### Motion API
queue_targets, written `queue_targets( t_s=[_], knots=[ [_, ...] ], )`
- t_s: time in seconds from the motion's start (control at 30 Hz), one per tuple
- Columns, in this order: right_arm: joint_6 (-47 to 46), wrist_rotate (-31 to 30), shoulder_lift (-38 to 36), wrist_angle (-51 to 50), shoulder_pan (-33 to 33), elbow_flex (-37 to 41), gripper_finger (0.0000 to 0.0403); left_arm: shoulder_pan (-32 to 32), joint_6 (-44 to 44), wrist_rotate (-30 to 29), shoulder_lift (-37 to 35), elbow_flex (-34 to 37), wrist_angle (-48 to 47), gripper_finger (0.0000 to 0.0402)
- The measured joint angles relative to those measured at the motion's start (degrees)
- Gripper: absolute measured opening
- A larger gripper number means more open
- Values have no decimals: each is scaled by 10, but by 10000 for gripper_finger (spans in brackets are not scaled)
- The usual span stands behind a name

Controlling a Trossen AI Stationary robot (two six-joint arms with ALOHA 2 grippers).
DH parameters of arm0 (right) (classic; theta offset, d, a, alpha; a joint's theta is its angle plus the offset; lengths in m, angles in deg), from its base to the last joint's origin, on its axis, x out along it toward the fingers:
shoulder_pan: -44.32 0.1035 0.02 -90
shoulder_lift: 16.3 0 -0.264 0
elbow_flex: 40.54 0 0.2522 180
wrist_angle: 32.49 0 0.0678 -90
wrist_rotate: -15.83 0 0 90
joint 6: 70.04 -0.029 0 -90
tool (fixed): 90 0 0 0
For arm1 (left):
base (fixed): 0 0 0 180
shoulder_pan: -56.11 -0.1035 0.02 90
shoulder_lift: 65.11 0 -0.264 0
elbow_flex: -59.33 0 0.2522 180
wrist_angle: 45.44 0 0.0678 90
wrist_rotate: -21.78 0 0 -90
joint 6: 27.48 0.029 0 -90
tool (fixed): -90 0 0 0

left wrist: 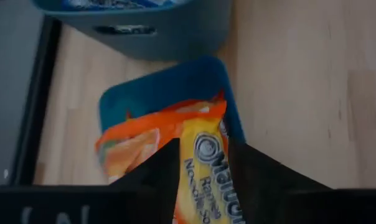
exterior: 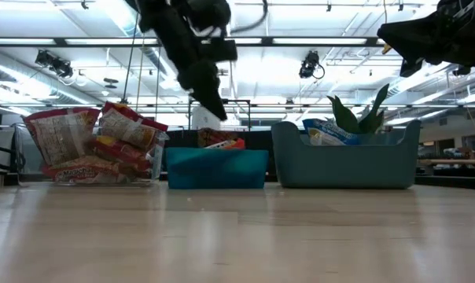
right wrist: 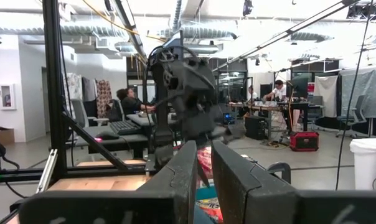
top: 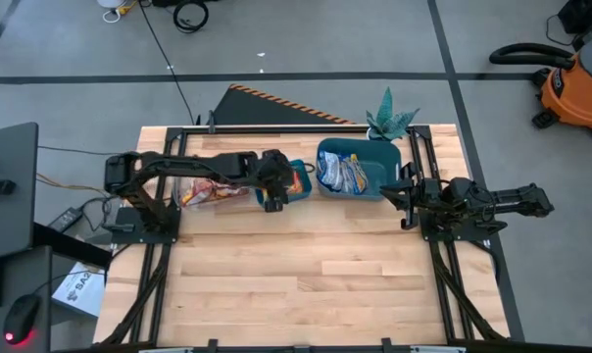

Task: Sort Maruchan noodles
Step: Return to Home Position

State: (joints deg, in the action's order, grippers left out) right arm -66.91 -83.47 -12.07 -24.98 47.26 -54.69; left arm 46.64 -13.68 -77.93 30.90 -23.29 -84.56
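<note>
My left gripper (top: pixel 273 188) hovers over the small teal bin (top: pixel 301 192) and is part open above an orange-yellow Maruchan packet (left wrist: pixel 208 186). Other orange packets (left wrist: pixel 135 143) lie in that bin (left wrist: pixel 166 87). Red packets (exterior: pixel 104 137) are stacked in the clear box (top: pixel 210 192) at the far left. Blue-silver packets (top: pixel 343 175) lie in the larger teal bin (top: pixel 379 157). My right gripper (top: pixel 407 196) waits at the table's right side, its fingers close together, holding nothing. My left gripper holds nothing between its two fingers (left wrist: pixel 157 171), which come down from above. They are above the packet, with its length running along them. The packet lies in the small teal bin.
The two teal bins (exterior: pixel 216 167) (exterior: pixel 344 161) and the clear box (exterior: pixel 33 157) stand in a row along the far side of the table. A green plant (top: pixel 389 120) stands behind the larger bin. Bare wood (top: pixel 316 284) covers the near half. People sit at desks beyond the table.
</note>
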Motion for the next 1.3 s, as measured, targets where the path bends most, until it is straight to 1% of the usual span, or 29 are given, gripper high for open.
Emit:
queue_targets(
  t_s=[0.1,0.2,0.3,0.4,0.47,0.6,0.67,0.77,0.93,1.0,1.07,1.13,1.2,1.3],
  knots=[
    [0,0,0,0,0,0,55,4,-11,-4,-42,11,-10,144],
    [0,0,0,-1,0,0,55,12,-15,-7,-104,72,44,141],
    [0,0,0,-1,0,0,55,20,-24,-8,-170,165,148,136],
    [0,0,0,1,0,0,55,25,-37,-8,-233,254,279,133],
    [0,0,0,0,0,0,55,32,-43,-8,-268,307,359,133],
    [0,0,0,-1,0,0,55,48,-43,-7,-327,402,485,133],
    [0,0,0,0,0,0,55,53,-42,-5,-348,438,558,133],
    [0,0,0,0,0,0,55,59,-24,-6,-374,489,636,133],
    [0,0,0,0,0,0,55,60,-7,-5,-400,566,790,133],
    [0,0,0,1,0,0,55,59,-9,-7,-412,595,834,133],
    [0,0,0,6,0,0,55,59,-15,-10,-429,616,848,132],
    [-11,0,0,18,0,0,55,59,-25,-12,-451,626,833,132],
    [-57,1,0,18,0,0,55,59,-31,-14,-477,630,796,128],
    [-127,9,-3,36,0,-7,55,60,-42,-14,-538,629,716,117]
  ],
)
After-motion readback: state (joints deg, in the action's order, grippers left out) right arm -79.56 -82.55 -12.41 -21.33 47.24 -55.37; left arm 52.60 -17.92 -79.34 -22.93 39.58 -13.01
